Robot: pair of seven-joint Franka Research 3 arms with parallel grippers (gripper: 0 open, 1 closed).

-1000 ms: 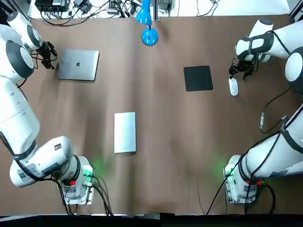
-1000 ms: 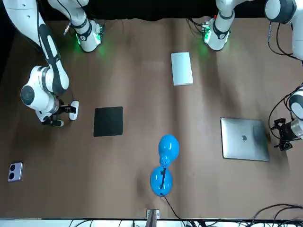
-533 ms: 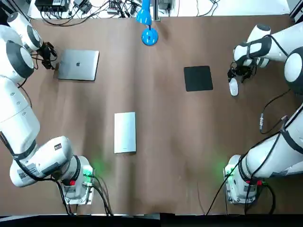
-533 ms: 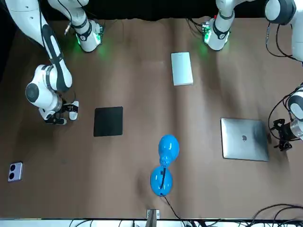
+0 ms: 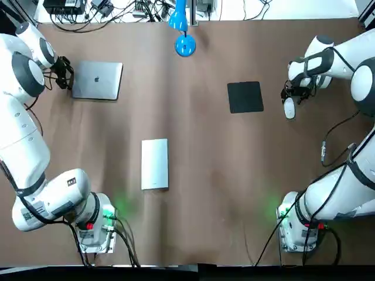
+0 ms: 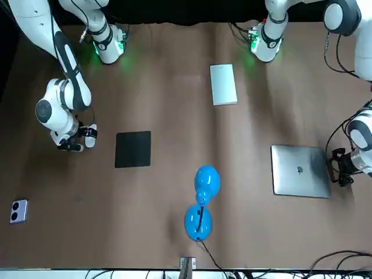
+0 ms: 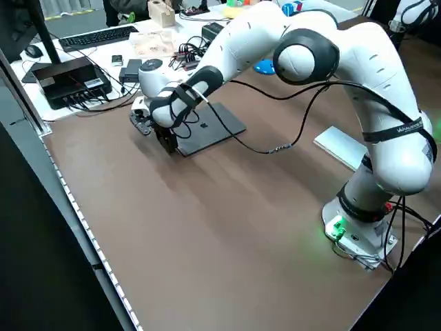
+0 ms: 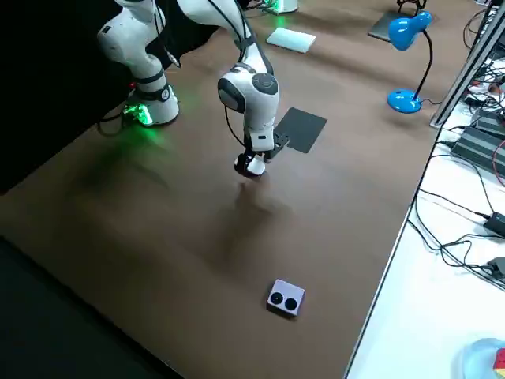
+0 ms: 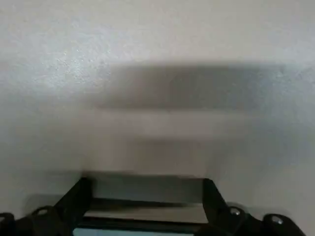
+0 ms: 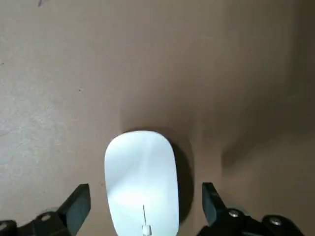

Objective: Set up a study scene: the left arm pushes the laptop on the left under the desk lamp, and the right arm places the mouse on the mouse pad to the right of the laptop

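Top view: We found the left gripper (image 5: 63, 73) just beside the laptop's (image 5: 98, 80) outer edge, with the lamp (image 5: 185, 45) well apart from it. The right gripper (image 5: 291, 93) hung over the mouse (image 5: 289, 108), near the mouse pad (image 5: 245, 96).
Front view: The mouse (image 6: 90, 136) lay on the table (image 6: 232, 128), clear of the mouse pad (image 6: 133, 149).
Left side view: The left gripper (image 7: 160, 134) sat low at the laptop's (image 7: 207, 129) edge; we could not tell whether they touched.
Right side view: The right gripper (image 8: 252, 162) stood low over the mouse.
Left wrist view: Its jaws stood apart.
Right wrist view: The jaws stood apart on either side of the mouse (image 10: 141, 179), not touching it.
Step in hand: We judged both arms were lined up, with neither the push nor the grasp begun.
Next move: The right jaws needed to close on the mouse's flanks. The left needed a steady sideways push toward the lamp.
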